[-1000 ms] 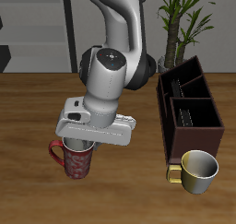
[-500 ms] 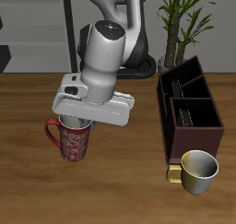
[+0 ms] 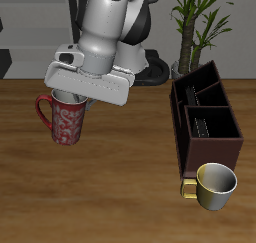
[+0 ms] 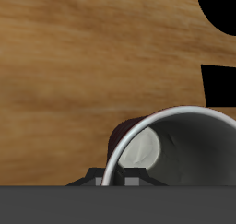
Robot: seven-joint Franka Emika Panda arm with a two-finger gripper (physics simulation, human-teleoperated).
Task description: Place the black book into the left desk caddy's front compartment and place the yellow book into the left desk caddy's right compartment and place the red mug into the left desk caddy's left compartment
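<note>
above the table, gripper clamping red mug

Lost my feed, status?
Gripper shut on red mug, lifted off table. Caddy across the table. Cream mug sits before it.

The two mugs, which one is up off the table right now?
The red mug, dark red with a mottled pattern, hangs lifted under the gripper. The cream-yellow mug sits on the table by the desk caddy.
</note>
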